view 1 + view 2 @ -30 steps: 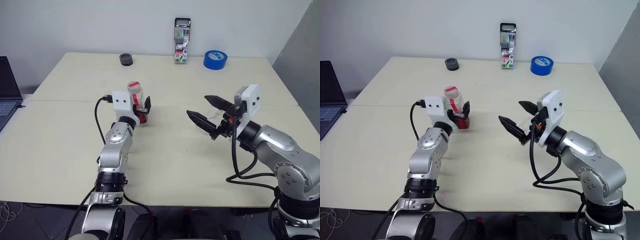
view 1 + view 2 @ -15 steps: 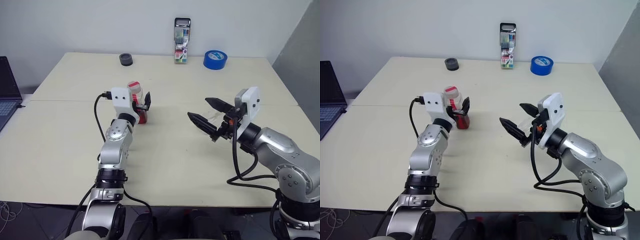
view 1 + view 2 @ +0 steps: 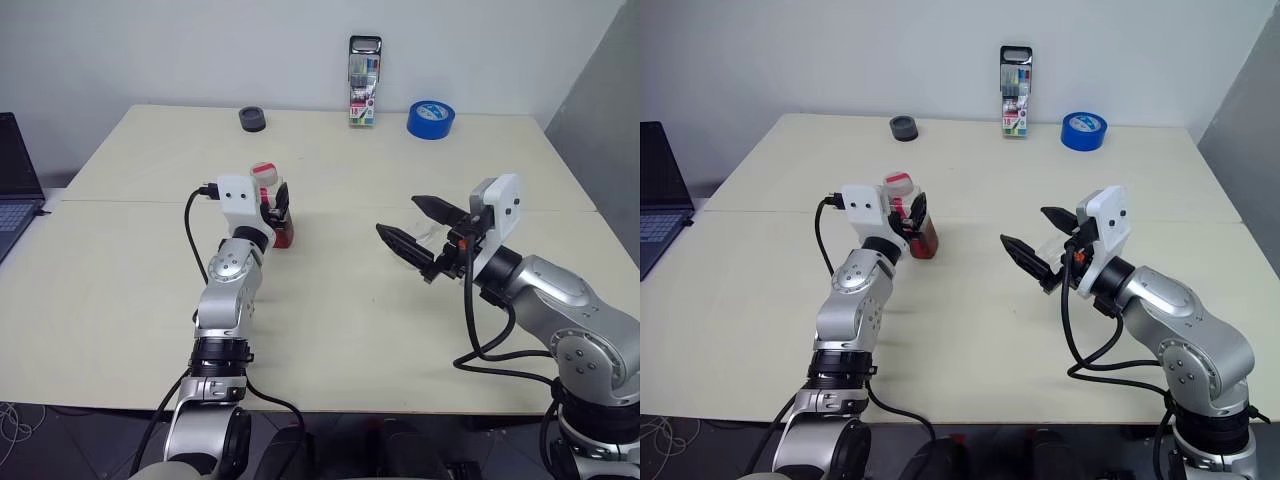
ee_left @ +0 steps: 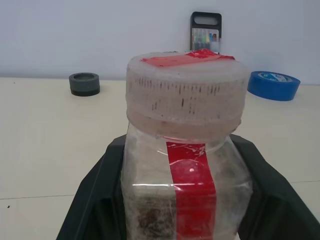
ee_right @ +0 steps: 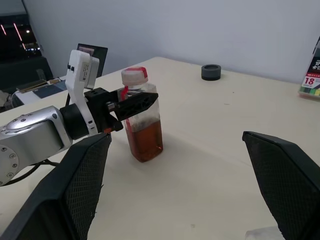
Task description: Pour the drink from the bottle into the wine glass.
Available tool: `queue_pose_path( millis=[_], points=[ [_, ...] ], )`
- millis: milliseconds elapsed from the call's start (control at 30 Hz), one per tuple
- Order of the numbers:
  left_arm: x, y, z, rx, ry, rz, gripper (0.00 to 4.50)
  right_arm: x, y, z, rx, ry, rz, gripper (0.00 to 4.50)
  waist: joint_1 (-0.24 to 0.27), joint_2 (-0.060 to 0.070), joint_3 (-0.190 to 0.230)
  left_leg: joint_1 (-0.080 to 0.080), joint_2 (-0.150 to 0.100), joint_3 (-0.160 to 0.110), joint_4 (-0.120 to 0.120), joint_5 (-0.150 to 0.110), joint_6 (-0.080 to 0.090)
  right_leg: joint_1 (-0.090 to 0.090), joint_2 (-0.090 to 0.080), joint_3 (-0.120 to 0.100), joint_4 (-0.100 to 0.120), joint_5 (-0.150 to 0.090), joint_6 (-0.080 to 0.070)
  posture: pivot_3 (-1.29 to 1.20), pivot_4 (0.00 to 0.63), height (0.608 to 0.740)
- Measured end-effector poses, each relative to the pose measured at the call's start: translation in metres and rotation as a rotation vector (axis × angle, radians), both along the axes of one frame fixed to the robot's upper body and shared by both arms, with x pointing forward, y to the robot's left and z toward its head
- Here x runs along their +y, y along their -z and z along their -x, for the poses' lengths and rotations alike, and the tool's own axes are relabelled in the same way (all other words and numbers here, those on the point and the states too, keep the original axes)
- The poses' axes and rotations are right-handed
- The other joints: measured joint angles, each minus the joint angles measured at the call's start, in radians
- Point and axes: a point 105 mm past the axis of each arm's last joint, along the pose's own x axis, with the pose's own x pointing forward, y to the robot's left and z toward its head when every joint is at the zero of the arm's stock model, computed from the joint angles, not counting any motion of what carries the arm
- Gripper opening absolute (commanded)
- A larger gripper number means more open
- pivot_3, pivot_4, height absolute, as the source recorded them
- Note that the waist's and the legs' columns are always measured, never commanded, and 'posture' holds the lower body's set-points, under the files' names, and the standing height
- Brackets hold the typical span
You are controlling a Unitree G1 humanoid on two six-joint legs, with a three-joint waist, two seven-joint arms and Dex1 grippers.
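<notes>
On your cream table (image 3: 330,330), one bottle (image 5: 143,120) stands upright left of centre, its drink (image 5: 146,141) filling the lower half. Your left gripper (image 5: 131,106), gaping a second ago, now has its fingers closed against the bottle's sides. Your right gripper (image 3: 412,225) hangs wide open and empty, well apart. At the far edge: one blue tape roll (image 3: 430,119), one marker pack (image 3: 364,82), one dark puck (image 3: 252,119).

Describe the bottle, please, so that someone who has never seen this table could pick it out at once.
On the table, look left of centre, where the left gripper is closed around a small clear bottle standing upright. It holds a reddish-brown drink in its lower part and has a red strip running up to a pale cap. Nothing else on the table holds liquid.
</notes>
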Motion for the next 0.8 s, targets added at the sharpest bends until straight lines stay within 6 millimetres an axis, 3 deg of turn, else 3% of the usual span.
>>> queue_pose_path(
  millis=[233,400,600,800],
  points=[
    [0.001,-0.001,0.002,0.015,0.038,-0.047,2.12,-0.001,0.0,-0.001,-0.003,0.009,0.011,4.5,-0.001,0.0,0.0,0.0,0.0,0.0,0.0,0.0,0.0,0.0,0.0,0.0,0.0,0.0,0.0,0.0,0.15,0.74],
    [-0.005,-0.007,0.004,0.054,0.201,-0.117,2.12,0.004,-0.018,-0.007,-0.051,0.009,0.019,4.5,-0.003,0.0,0.0,0.0,0.0,0.0,0.0,0.001,-0.002,-0.001,0.0,0.0,0.0,0.0,0.0,0.0,0.15,0.74],
    [-0.052,-0.034,0.019,0.019,0.542,-0.131,2.12,0.033,-0.027,-0.021,-0.05,-0.038,0.042,4.5,-0.003,0.0,0.0,-0.001,0.0,0.0,0.0,0.002,-0.004,-0.001,0.0,0.0,-0.002,0.0,0.0,0.0,0.15,0.74],
    [-0.089,-0.038,0.049,0.017,0.832,-0.172,2.12,0.045,-0.032,-0.033,-0.035,-0.038,0.022,4.5,-0.004,0.001,0.001,-0.001,0.0,0.0,0.0,0.002,-0.004,-0.001,0.0,0.0,-0.002,0.0,0.0,0.0,0.15,0.74]
  ],
)
